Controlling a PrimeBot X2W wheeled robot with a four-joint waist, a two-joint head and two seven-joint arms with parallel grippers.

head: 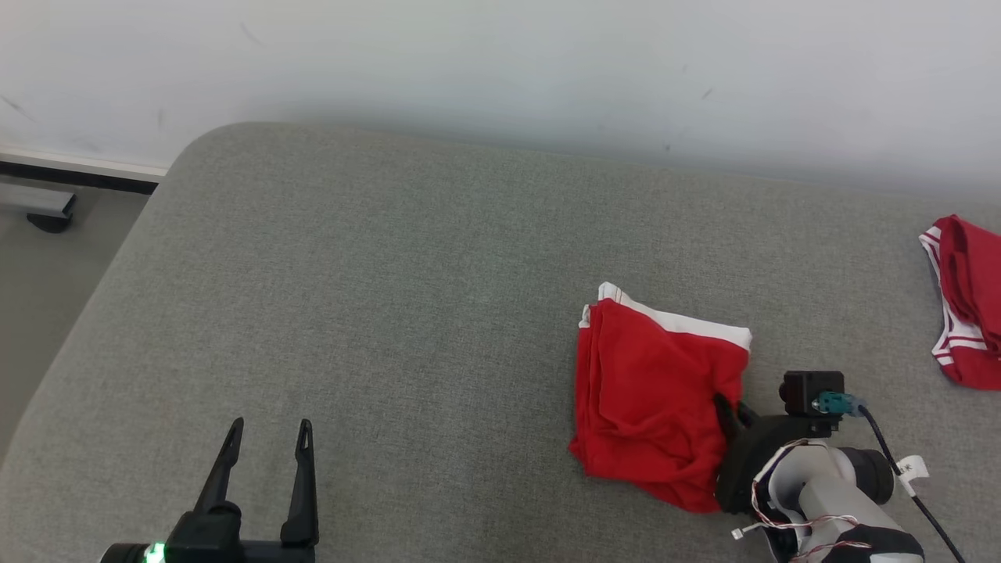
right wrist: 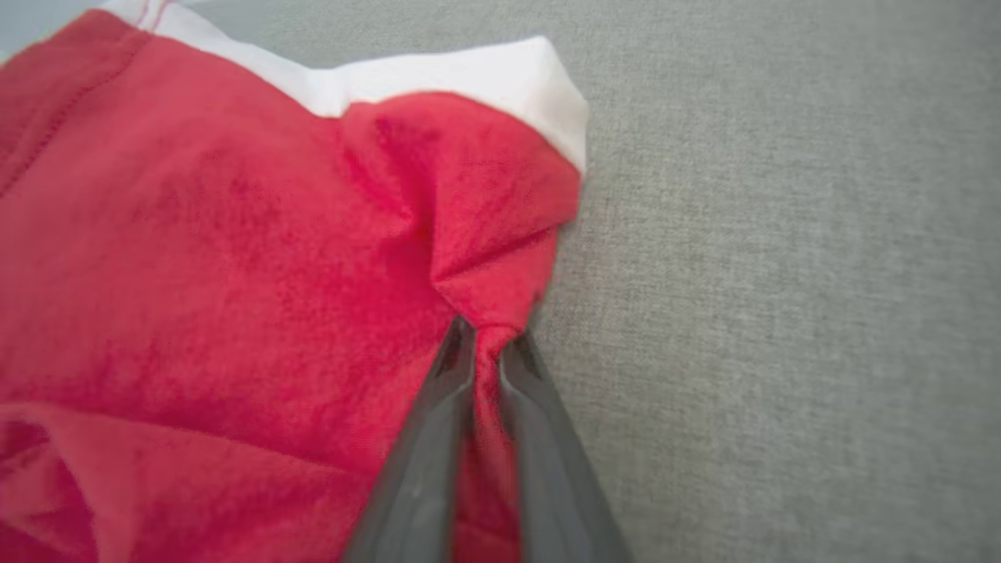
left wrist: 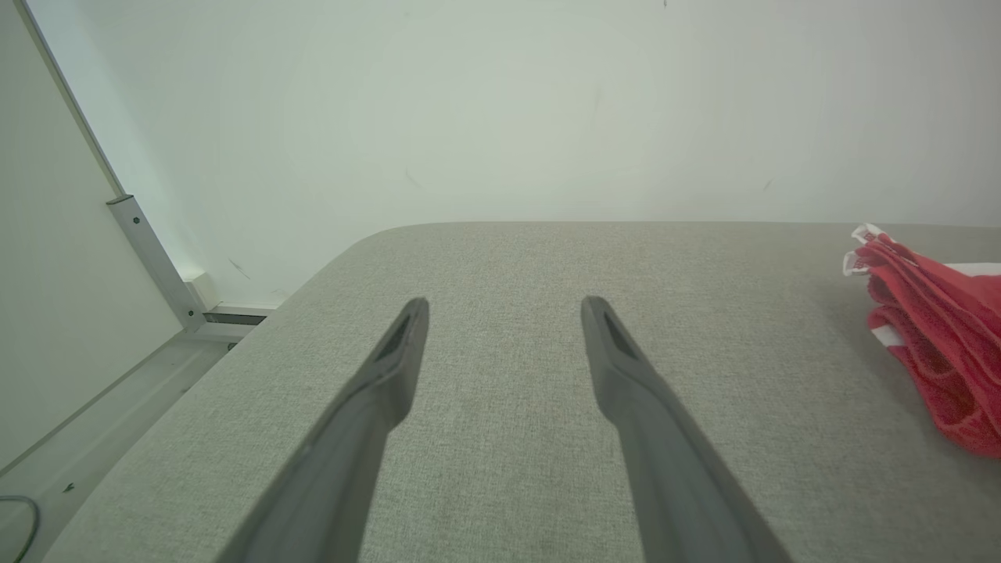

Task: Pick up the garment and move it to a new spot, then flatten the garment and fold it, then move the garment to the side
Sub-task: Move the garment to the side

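The garment [head: 653,383] is red with a white band, lying folded on the grey padded surface [head: 407,297] right of centre. My right gripper [head: 726,408] sits at its right edge, and in the right wrist view this gripper [right wrist: 485,344] is shut on a pinch of the garment's [right wrist: 235,258] red cloth, bunched between the fingers. My left gripper [head: 266,438] stands open at the lower left, with nothing between its fingers [left wrist: 391,367]. The garment [left wrist: 938,344] shows at the right edge of the left wrist view.
A second red garment with white stripes [head: 966,301] lies at the far right edge of the surface. The surface's rounded left edge [head: 102,289] drops to the floor. A white wall [head: 500,70] runs along the back.
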